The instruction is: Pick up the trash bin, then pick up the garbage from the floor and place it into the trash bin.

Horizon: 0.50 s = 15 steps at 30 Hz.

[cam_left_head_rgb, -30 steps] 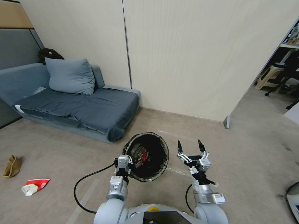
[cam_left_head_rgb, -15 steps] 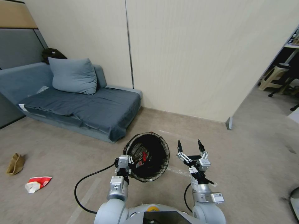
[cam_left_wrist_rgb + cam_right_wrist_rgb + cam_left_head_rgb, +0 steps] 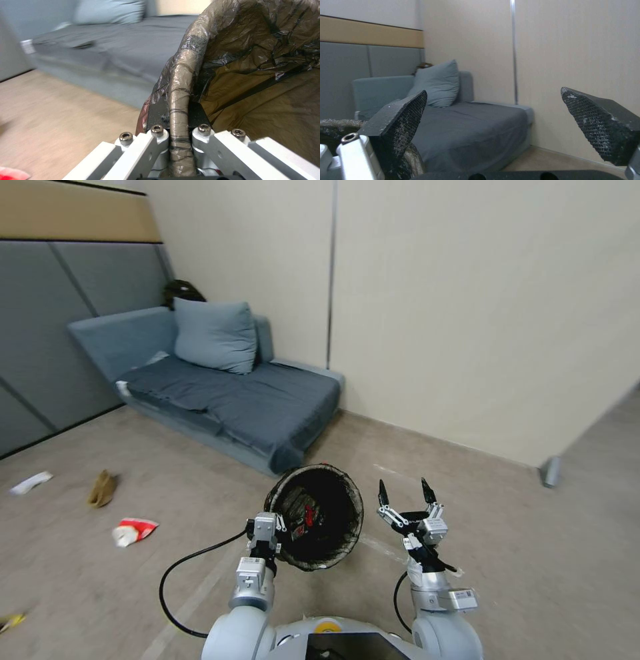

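The left gripper (image 3: 275, 527) is clamped on the left rim of the trash bin (image 3: 319, 513), holding it off the floor with its mouth tipped toward the robot; in the left wrist view the bag-wrapped rim (image 3: 180, 105) runs straight between the closed fingers (image 3: 156, 140). Red and pale scraps lie inside the black liner. Just right of the bin, the right gripper (image 3: 403, 495) hangs with its fingers spread wide, holding nothing. Farther out on the floor to the left lie a red-and-white wrapper (image 3: 133, 531), a brown paper piece (image 3: 102, 489), a white scrap (image 3: 30, 483) and (at the picture's edge) a yellow bit (image 3: 11, 621). Beyond stands a grey-blue sofa (image 3: 253, 403) with a cushion (image 3: 215, 337), against the wall.
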Tool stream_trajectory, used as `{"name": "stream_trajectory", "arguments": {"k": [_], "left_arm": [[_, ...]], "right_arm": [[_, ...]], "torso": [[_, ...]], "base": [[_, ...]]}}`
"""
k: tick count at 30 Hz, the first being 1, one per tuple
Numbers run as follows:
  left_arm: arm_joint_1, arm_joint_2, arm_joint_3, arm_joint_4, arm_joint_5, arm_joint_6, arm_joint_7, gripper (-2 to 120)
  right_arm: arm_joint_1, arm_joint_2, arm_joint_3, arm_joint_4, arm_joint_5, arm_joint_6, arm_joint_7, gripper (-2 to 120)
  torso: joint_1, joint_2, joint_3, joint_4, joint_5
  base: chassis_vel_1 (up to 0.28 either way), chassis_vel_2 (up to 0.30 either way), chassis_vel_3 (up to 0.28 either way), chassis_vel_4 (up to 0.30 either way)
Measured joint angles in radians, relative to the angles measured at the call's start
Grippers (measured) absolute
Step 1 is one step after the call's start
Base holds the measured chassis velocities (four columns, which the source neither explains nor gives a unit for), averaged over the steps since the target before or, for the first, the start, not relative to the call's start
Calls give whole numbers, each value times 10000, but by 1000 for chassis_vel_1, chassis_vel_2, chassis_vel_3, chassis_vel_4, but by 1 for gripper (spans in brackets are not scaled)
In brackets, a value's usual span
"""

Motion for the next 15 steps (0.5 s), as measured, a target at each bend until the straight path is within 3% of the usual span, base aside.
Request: {"name": "stream_trajectory", "arguments": {"k": [15], "left_arm": [[-74,57,41,25,-46,-1,3,1]], "right_arm": [[23,79,-42,77,210,295,-414,100]], "torso": [[-2,-1,0,-1,0]], "base": [[130,125,121,127]]}}
